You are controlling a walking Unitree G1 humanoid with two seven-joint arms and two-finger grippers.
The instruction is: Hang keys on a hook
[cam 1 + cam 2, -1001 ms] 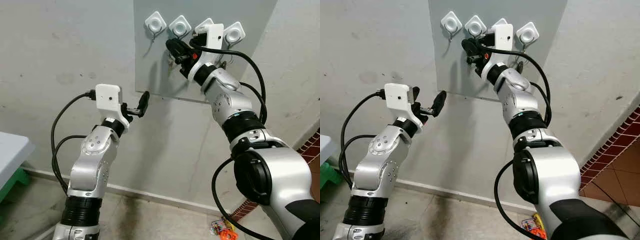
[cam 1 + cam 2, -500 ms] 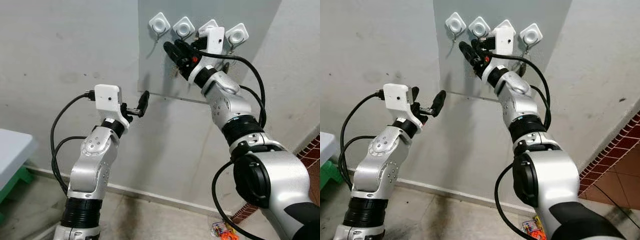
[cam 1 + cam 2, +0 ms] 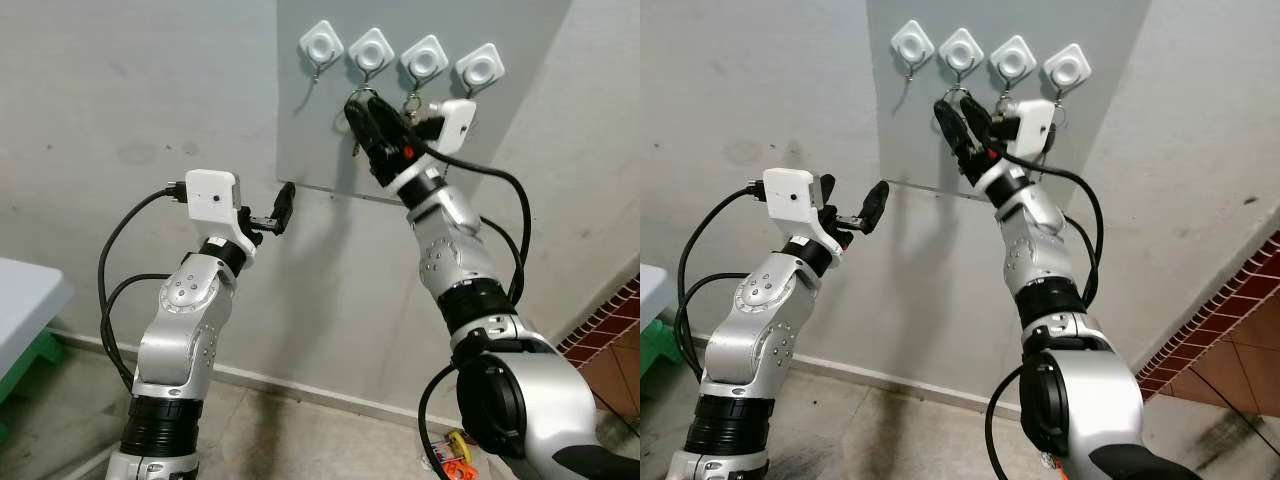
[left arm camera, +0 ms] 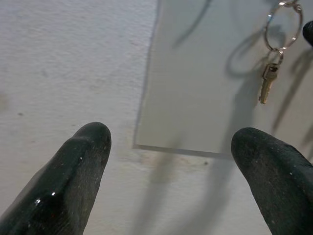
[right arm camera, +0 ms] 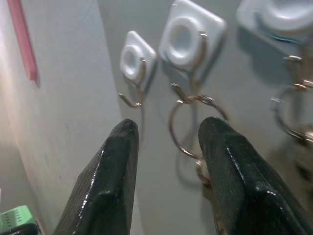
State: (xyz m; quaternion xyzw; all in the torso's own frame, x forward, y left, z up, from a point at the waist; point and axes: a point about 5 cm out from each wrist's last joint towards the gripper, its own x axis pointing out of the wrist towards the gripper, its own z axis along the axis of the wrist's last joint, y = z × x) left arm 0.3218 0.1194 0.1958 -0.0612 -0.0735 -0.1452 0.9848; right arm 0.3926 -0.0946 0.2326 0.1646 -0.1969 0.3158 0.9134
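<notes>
A thin wire key ring (image 5: 193, 128) with a small brass-coloured key (image 4: 266, 84) hangs from the second hook (image 5: 185, 39) of four glossy white diamond-shaped hooks on a smooth grey panel (image 3: 315, 130). The right gripper (image 5: 168, 169) sits just before it, rubbery black fingers spread, holding nothing. The left gripper (image 4: 171, 166), fingers wide apart, faces the panel's lower corner on the rough plaster wall (image 3: 120, 90)

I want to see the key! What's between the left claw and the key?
Nothing: in the left wrist view, just bare grey board lies between the open left claw and the key.
</notes>
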